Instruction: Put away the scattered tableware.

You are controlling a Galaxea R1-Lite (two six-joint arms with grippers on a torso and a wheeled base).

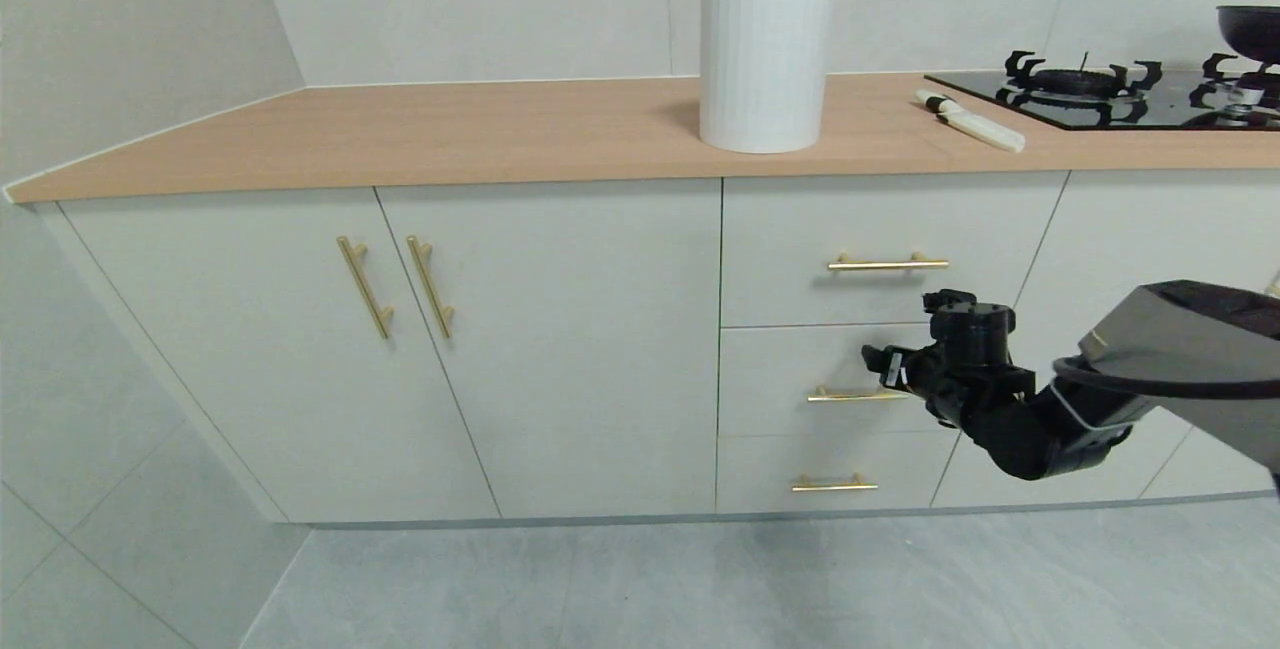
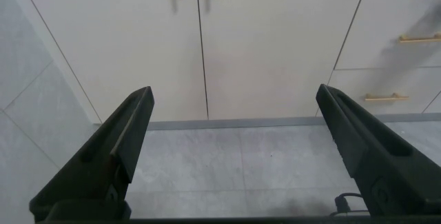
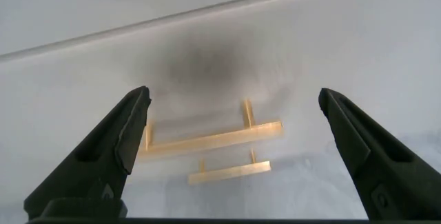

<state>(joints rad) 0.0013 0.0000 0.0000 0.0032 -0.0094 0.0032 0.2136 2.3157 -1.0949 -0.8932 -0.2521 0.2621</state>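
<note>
Facing drawer handle [image 1: 848, 394], right claw [image 1: 884, 365] spread

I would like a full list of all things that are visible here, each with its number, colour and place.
countertop: one, wood brown, on top of the cabinets
ribbed container: one, white, upright on the countertop
knife: one, white, lying between container and hob
hob: one, black, countertop's right end
pan: one, dark, on the hob, partly cut off
cabinet doors: two, pale grey, gold handles, left
drawers: three, pale grey, gold handles, right of the doors, shut
floor: grey tiles
left gripper: black, fingers open, above the floor
right gripper: black, fingers open, before the middle drawer's handle
</note>
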